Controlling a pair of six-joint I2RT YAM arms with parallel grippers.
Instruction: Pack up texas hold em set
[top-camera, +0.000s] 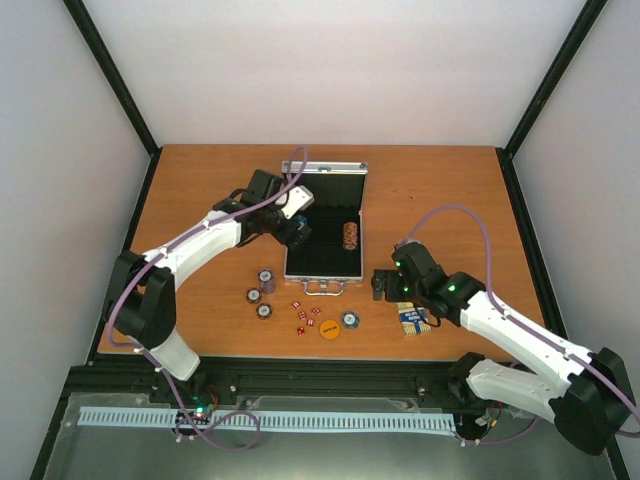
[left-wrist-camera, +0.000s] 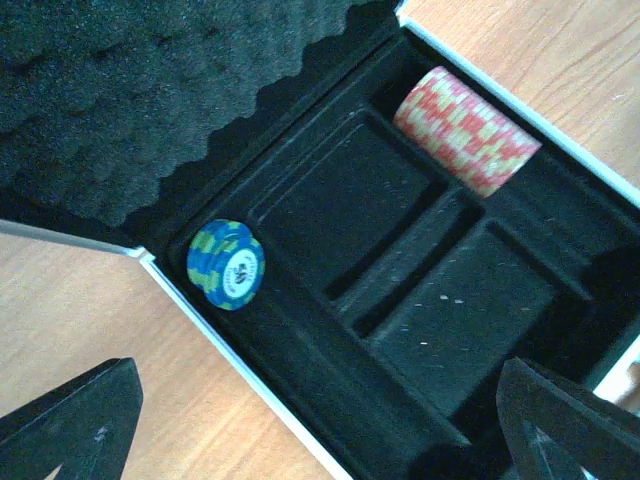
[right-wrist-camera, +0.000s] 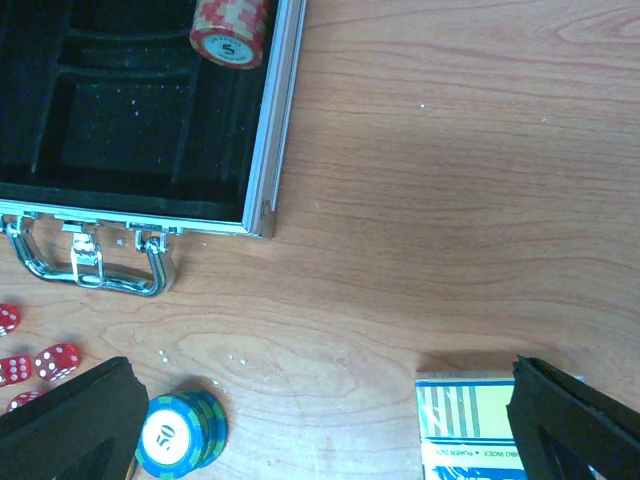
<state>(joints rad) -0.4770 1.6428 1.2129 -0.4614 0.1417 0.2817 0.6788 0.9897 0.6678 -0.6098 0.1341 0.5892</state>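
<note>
Top external: silver case (top-camera: 322, 262) lies open mid-table, lid raised on the far side, handle toward the arms. Left gripper (top-camera: 296, 228) hangs above its left side, fingers spread wide, holding nothing.

Left wrist: red-cream chip stack (left-wrist-camera: 465, 130) and blue-green chips (left-wrist-camera: 226, 263) lie in the black lining.

Right gripper (right-wrist-camera: 325, 430), equally wide and empty, hovers over bare table right of the case, with the card deck (right-wrist-camera: 470, 425) below it. Red dice (right-wrist-camera: 55, 360), orange disc (top-camera: 330, 328) and loose chips (top-camera: 264, 282) sit in front of the case. The dice count is hard to read.

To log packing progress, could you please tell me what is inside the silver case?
Inside the case: red-and-cream chips in one side slot, a blue-green chip stack in the opposite slot. Middle compartments look bare; the left end effector hides part of the left edge.
</note>
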